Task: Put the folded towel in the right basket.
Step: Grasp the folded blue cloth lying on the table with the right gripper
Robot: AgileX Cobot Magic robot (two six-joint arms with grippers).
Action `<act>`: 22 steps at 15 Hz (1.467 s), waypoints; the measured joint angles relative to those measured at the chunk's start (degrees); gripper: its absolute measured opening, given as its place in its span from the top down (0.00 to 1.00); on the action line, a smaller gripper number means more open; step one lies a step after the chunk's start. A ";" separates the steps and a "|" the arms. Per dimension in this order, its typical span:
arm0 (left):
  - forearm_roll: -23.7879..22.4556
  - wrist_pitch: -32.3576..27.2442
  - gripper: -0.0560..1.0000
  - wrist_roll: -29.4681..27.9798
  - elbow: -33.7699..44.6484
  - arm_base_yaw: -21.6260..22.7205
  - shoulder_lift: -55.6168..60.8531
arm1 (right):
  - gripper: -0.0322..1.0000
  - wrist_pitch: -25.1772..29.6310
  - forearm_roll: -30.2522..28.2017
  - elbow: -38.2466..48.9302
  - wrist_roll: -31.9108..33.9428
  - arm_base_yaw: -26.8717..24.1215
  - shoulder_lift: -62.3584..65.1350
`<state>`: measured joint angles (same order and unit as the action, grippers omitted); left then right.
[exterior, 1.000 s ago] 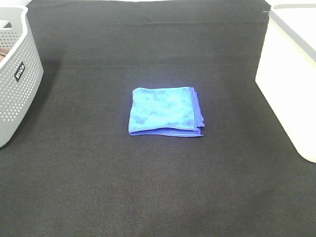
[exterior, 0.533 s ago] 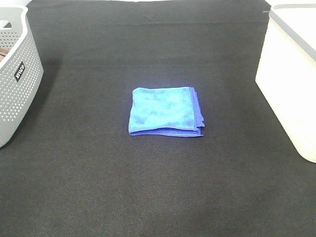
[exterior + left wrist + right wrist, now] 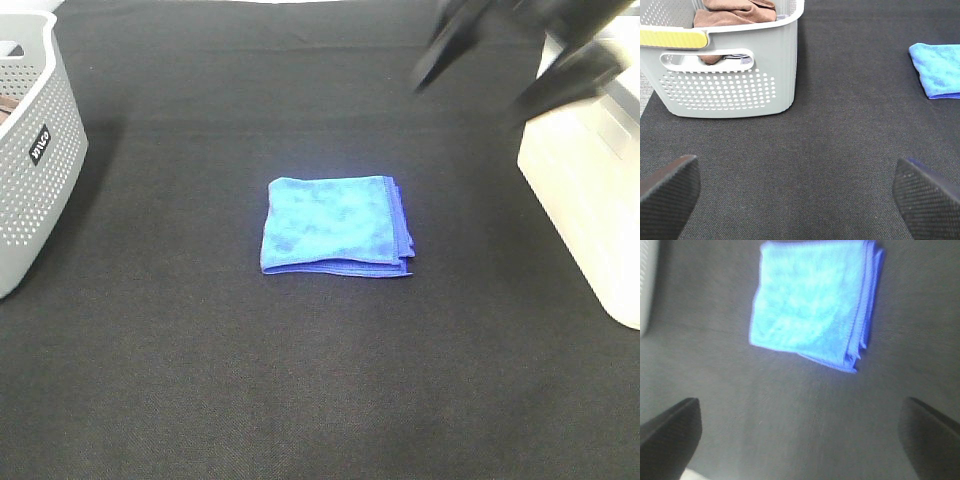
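Note:
The folded towel (image 3: 335,227) lies flat on the black mat in the middle of the exterior high view; it is light mottled blue with darker violet edges. It also shows in the right wrist view (image 3: 812,302) and at the edge of the left wrist view (image 3: 939,69). The right basket (image 3: 580,190), cream-white with a grey rim, stands at the right edge. My right gripper (image 3: 500,70) is open and empty, blurred, in the air at the back right beside that basket and apart from the towel. In its own view the right gripper (image 3: 800,440) is spread wide. My left gripper (image 3: 795,200) is open and empty over bare mat.
A grey perforated basket (image 3: 30,150) with a small black label stands at the left edge. The left wrist view shows the grey basket (image 3: 725,75) holding a brown cloth (image 3: 735,10). The black mat (image 3: 320,400) covers the table.
My right gripper has come into the exterior high view at the back right, where no arm showed before. The towel and both baskets have not moved.

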<state>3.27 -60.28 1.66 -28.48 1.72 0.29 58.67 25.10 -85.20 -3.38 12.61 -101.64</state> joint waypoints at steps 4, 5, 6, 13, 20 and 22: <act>0.00 0.00 0.01 0.00 0.00 0.00 0.00 | 0.02 -2.52 3.44 -8.59 -3.95 0.11 -16.62; 0.00 0.00 0.01 0.00 0.00 0.00 0.00 | 0.02 -3.27 3.44 -11.17 -4.13 0.11 -20.00; -0.06 0.00 0.01 0.00 0.00 0.00 0.00 | 0.02 -3.32 3.32 -12.32 -4.13 0.11 -21.49; -0.06 0.00 0.01 0.00 0.00 0.00 0.00 | 0.03 -6.88 -0.97 -14.38 -3.15 0.06 -32.66; -0.06 0.00 0.01 0.06 0.00 0.00 0.00 | 0.17 -8.25 11.75 -15.64 -6.93 1.43 -36.38; -0.06 0.00 0.01 0.06 0.00 0.00 0.00 | 0.26 -10.03 16.21 -15.81 -8.42 4.81 -37.64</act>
<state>3.21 -60.28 1.72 -28.48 1.72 0.29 48.64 41.31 -101.01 -11.80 17.42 -139.29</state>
